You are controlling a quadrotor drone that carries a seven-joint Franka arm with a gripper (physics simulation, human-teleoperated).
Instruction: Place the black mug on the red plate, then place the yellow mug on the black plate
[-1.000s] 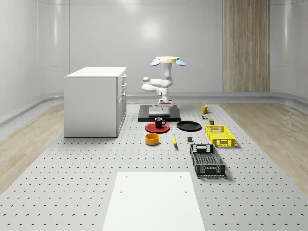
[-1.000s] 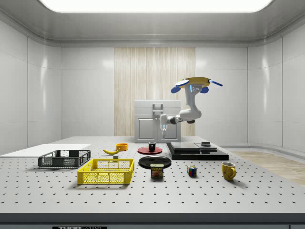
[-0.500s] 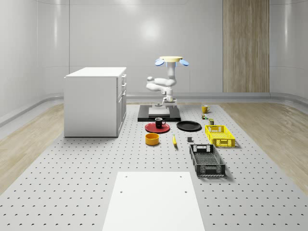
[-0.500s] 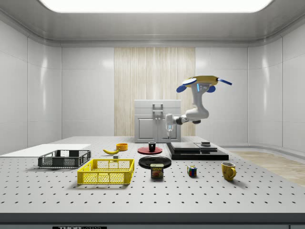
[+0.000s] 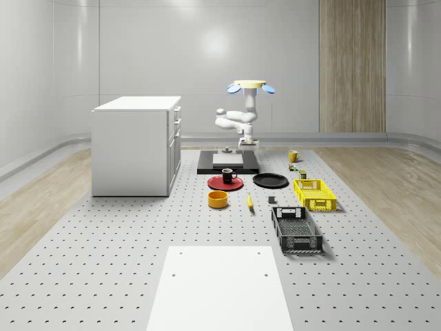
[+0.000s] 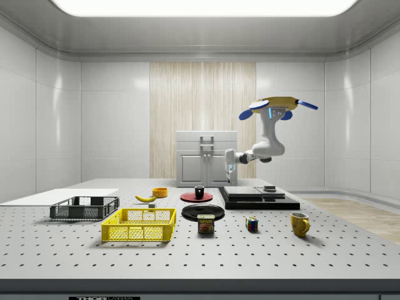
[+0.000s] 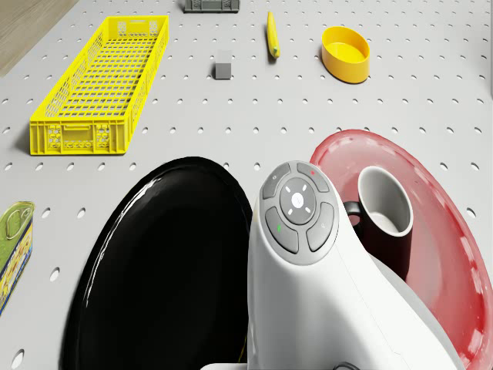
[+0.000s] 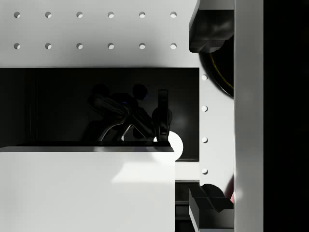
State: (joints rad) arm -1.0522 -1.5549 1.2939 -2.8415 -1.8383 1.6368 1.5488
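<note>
The black mug (image 5: 229,175) stands upright on the red plate (image 5: 219,185), seen close in the drone view as black mug (image 7: 383,206) on red plate (image 7: 447,231). Beside it lies the bare black plate (image 5: 270,181) (image 7: 162,262). The yellow mug (image 5: 293,156) (image 6: 299,224) stands apart on the table, toward the whole-scene view's right. The drone (image 5: 249,85) (image 6: 278,105) hovers above the black platform (image 5: 247,168) behind the plates. My gripper (image 5: 246,145) (image 6: 229,177) (image 8: 212,121) hangs in the air over the platform's edge, open and holding nothing.
A white cabinet (image 5: 134,145) stands at the whole-scene view's left. In front of the plates lie a yellow bowl (image 5: 218,199), a banana (image 5: 249,201), a yellow crate (image 5: 314,194) and a black crate (image 5: 296,229). A can (image 6: 206,224) and a cube (image 6: 251,224) sit near the yellow mug.
The drone and arm have shifted toward the whole-scene view's right, away from the black mug, which stays on the red plate. The gripper has moved with them, above the platform.
</note>
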